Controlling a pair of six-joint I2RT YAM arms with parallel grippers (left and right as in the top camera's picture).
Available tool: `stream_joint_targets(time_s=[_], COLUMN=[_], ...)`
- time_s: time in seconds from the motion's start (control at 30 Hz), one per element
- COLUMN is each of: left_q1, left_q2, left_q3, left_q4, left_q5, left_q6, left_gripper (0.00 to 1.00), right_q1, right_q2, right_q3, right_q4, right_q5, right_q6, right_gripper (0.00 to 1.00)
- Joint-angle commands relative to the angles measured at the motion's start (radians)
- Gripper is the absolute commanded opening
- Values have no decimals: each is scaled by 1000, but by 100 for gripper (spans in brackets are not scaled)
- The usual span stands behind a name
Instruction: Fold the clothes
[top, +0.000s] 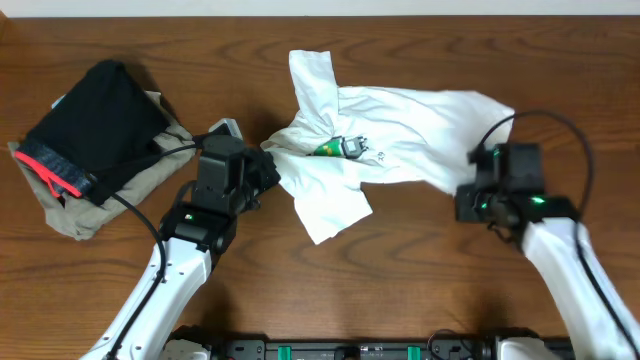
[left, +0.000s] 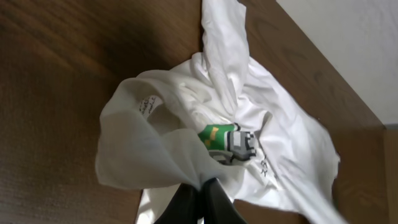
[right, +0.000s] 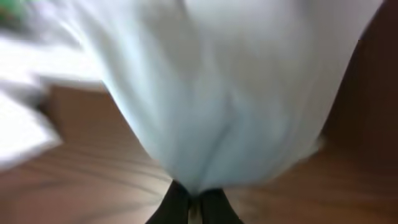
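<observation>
A: Arms, quick. Colours?
B: L arm (top: 170, 275) & R arm (top: 580, 275): smooth wht rounded links, blk blocky housings at the wrist end.
A: Lights?
B: Small green LED (top: 187, 215) on the L housing, green LEDs (top: 537, 200) on the R one too.
A: Cables?
B: Thin blk cable (top: 140, 220) loops off the L wrist. Another blk cable (top: 545, 115) arcs over the R wrist.
A: Grippers?
B: L gripper (left: 200, 186): two dark matte fingers (left: 219, 200), tapering twd the tips. R gripper (right: 191, 194): same dark fingers, blurry in its wrist cam.
A: Base?
B: Blk rail (top: 360, 350) along the near edge w/ green bits.
</observation>
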Motion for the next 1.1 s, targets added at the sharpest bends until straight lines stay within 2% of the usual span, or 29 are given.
stream_joint_targets(time_s=[0.0, 0.13, 0.3, 0.33, 0.37, 0.4, 0.67, 0.93, 1.07], left_q1=[4, 4, 4, 4, 4, 4, 4, 4, 4], left_q2=[-2, -2, -2, -2, -2, -2, -2, -2, -2], left_q3=[4, 4, 4, 4, 4, 4, 4, 4, 4], left_q4=[4, 5, 4, 4, 4, 4, 0, 1, 1], left_q5=[-6, -6, -5, -5, -5, -5, -5, -6, -5], left_q6=[21, 21, 21, 21, 21, 21, 21, 21, 21], left_gripper=[6, 6, 6, 7, 6, 6, 6, 7, 7], right_q1=[1, -51, -148, -162, -172, -176, -183, -187, -201], right_q2=[-152, -217, -99, -56, -11, 20, 264, 302, 303], right_q3=[121, 160, 146, 142, 140, 140, 140, 137, 100], right_q4=[-24, 2, -2, -4, -12, -21, -79, -166, -148], right_q5=[2, 173, 227, 229, 228, 228, 269, 323, 329], right_q6=[52, 111, 110, 111, 111, 115, 189, 225, 228], right_gripper=[1, 1, 11, 18, 32, 34, 40, 40, 40])
